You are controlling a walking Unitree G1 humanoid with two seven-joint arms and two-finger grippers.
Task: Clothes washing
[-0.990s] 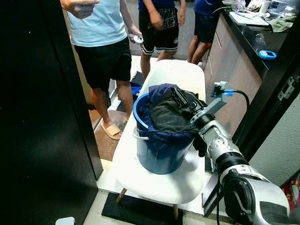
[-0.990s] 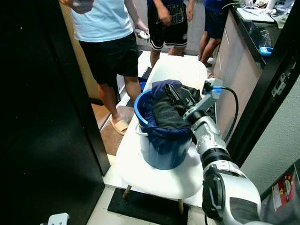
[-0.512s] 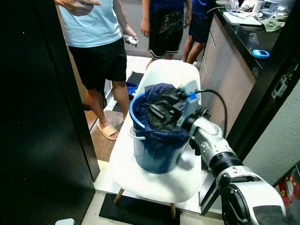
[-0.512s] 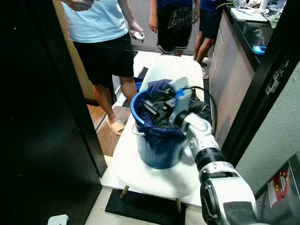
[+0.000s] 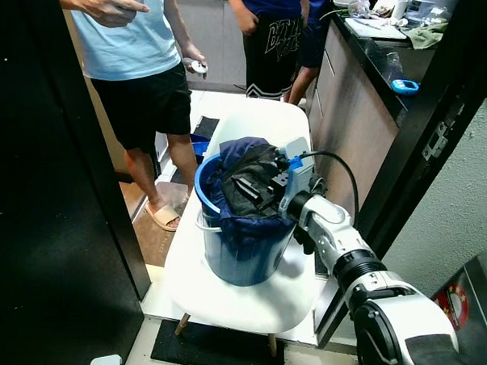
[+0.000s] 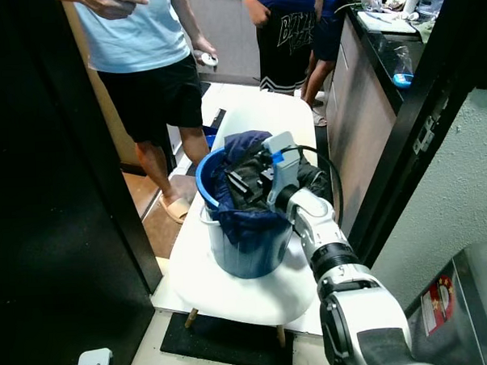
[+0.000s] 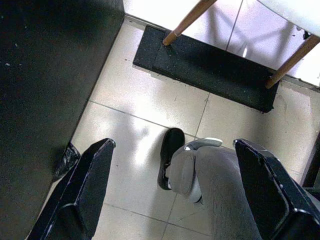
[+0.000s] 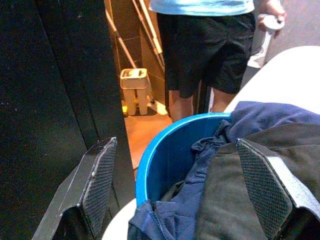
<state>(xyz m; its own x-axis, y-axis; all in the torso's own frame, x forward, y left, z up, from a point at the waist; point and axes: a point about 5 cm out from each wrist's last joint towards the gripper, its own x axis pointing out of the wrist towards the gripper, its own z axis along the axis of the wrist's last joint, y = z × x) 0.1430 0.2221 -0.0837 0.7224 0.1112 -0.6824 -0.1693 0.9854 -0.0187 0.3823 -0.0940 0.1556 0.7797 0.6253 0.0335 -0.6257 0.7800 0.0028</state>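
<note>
Dark cloth, navy and charcoal, heaps above the rim of the blue bucket (image 5: 242, 251), which stands on a white chair (image 5: 232, 300). These clothes (image 5: 242, 182) look soft and limp, likely light but prone to snag or trail, so a deep pinch into the crown of the pile seems best. Over it hovers the right gripper (image 8: 177, 195), fingers spread wide. Hanging idle above the floor tiles, the left gripper (image 7: 170, 192) is likewise spread. People stand beyond the chair.
</note>
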